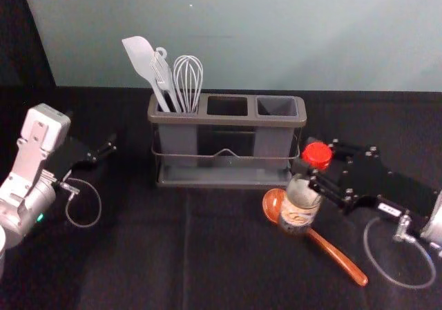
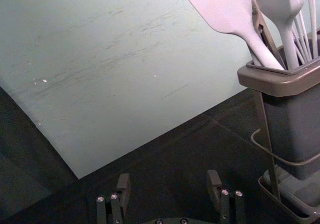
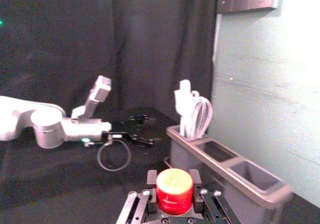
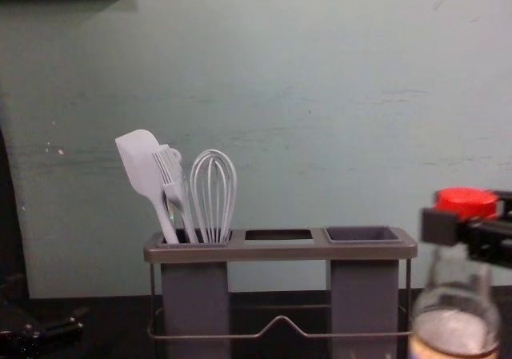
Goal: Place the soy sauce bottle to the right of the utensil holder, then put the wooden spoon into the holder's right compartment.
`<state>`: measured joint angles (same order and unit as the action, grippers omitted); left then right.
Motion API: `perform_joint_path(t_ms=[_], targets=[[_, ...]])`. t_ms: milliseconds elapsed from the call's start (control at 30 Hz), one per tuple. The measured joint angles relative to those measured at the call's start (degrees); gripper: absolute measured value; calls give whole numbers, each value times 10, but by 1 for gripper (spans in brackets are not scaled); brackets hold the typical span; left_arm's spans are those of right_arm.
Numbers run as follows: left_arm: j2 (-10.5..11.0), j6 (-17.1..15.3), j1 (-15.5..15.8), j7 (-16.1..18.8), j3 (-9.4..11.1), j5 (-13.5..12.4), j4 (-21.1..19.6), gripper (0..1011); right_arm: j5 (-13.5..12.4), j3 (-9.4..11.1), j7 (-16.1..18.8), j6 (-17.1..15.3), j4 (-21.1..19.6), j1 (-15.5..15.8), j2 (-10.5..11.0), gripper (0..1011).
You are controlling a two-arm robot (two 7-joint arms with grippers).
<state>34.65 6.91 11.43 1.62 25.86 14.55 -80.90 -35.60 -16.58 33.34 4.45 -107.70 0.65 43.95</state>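
The dark grey rectangular utensil holder (image 1: 228,120) stood ahead and to the left of the right gripper's (image 1: 316,170) fingers, barring a low reach that way. Its pale spatula (image 1: 141,56), brush (image 1: 163,76) and wire whisk (image 1: 188,79) rose farther left; its middle and right openings gave room from above. The clear glass bottle with a red cap (image 1: 300,203) filled the gap between those fingers. Nearby, the reddish-brown wooden spoon (image 1: 338,256) cluttered the black cloth (image 1: 228,262). The left gripper's (image 1: 105,149) parted fingers had open room between them and towards the holder.
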Motion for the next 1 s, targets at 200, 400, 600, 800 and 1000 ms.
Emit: perform_joint_path(t_ms=[200,400,600,800,1000], targets=[[0,0,0,0,0,0,0,1005,-4,37,-7,10,4,22,13,382],[0,0,0,0,0,0,0,1005,-5,69,-19,11,20,34,14,382],[0,0,0,0,0,0,0,1005,7,75,-26,8,39,27,5,382],[0,0,0,0,0,0,0,1005,26,67,-36,1,72,-1,-20,382],[0,0,0,0,0,0,0,1005,42,50,-44,-8,116,-39,-49,383]])
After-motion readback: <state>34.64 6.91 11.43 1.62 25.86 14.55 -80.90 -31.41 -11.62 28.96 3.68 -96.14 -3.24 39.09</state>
